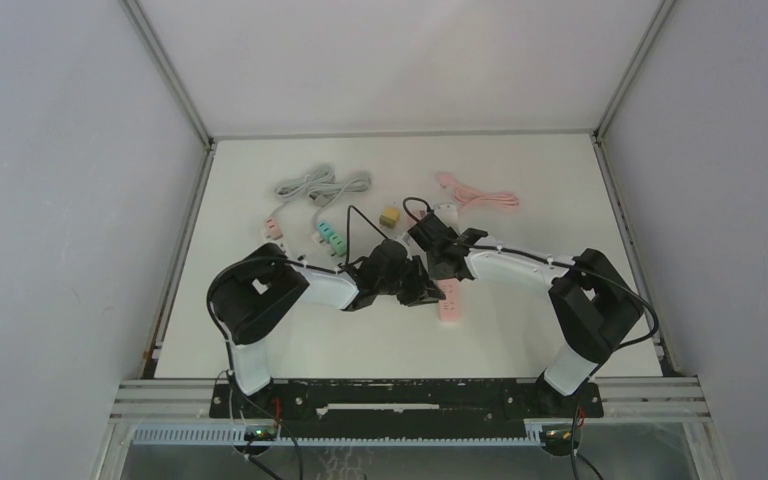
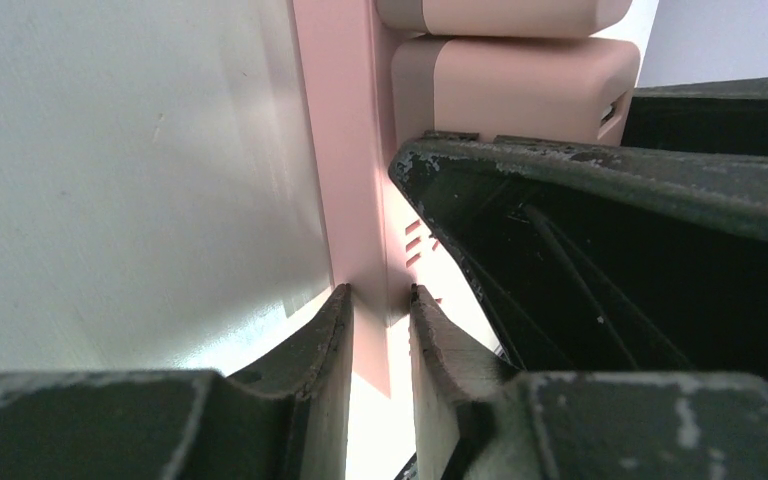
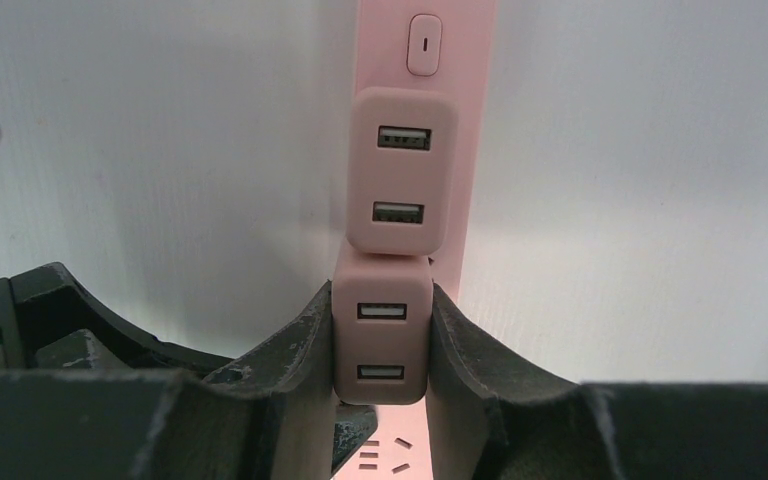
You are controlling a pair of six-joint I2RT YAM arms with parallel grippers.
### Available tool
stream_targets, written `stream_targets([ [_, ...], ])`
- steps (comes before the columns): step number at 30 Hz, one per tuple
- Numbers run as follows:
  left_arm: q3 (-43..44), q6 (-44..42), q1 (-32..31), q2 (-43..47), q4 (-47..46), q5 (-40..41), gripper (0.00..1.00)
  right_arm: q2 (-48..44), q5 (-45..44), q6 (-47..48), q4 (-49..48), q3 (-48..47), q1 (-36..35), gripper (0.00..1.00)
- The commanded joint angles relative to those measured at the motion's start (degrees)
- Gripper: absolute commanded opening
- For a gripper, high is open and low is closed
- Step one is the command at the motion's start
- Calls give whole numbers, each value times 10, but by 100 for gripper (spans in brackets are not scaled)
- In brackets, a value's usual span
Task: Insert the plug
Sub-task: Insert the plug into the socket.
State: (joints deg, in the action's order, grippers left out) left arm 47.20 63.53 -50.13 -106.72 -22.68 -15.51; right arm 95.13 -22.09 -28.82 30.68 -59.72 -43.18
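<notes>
Fingers [image 3: 305, 340] of the right pincer [image 3: 380, 305] are closed on the 2 sides of the plug [image 3: 381, 340], a pink charger block with 2 USB ports facing the wrist camera. We see no gap between the pads and the block. The plug stands on the face of the pink power strip [image 3: 475, 150]. Its far end touches a twin charger [image 3: 401, 170] seated on the same strip, and beyond that one is the strip's oval switch [image 3: 424, 44]. We cannot tell whether the plug's prongs are fully home, since the block hides them.

The left pincer [image 2: 377, 295] is narrowed onto the power strip itself, with 1 finger over its socket face and 1 at the lower edge of its left side. It grips on the near-edge side of the plug. In its own view, unfilled socket slots [image 2: 415, 240] show beside 1 finger. The 2 pincers sit close together over the strip.

From above, we find the strip lying on the table [image 1: 560, 200] about midway between the left and right edges. Its long axis runs from far to near, and its free end points at the near edge. Toward the far left corner lie 2 coiled grey cables [image 1: 310, 185] and a small green strip [image 1: 332, 236]. A tan cube [image 1: 390, 216] sits just beyond the left pincer, and a pink cable [image 1: 480, 195] lies toward the far right corner.
</notes>
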Motion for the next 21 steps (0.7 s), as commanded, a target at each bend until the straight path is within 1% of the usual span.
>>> stream_targets([
  [1, -15, -7, -17, -25, 26, 21, 28, 55, 39, -4, 24, 28, 13, 0],
  [6, -18, -7, -18, -24, 26, 22, 28, 52, 52, -10, 25, 43, 37, 0],
  [13, -16, -7, -19, -25, 26, 22, 28, 57, 69, -10, 17, 40, 48, 0],
  [21, -13, -6, -21, -29, 27, 22, 27, 93, 49, 6, 32, 3, -4, 0],
])
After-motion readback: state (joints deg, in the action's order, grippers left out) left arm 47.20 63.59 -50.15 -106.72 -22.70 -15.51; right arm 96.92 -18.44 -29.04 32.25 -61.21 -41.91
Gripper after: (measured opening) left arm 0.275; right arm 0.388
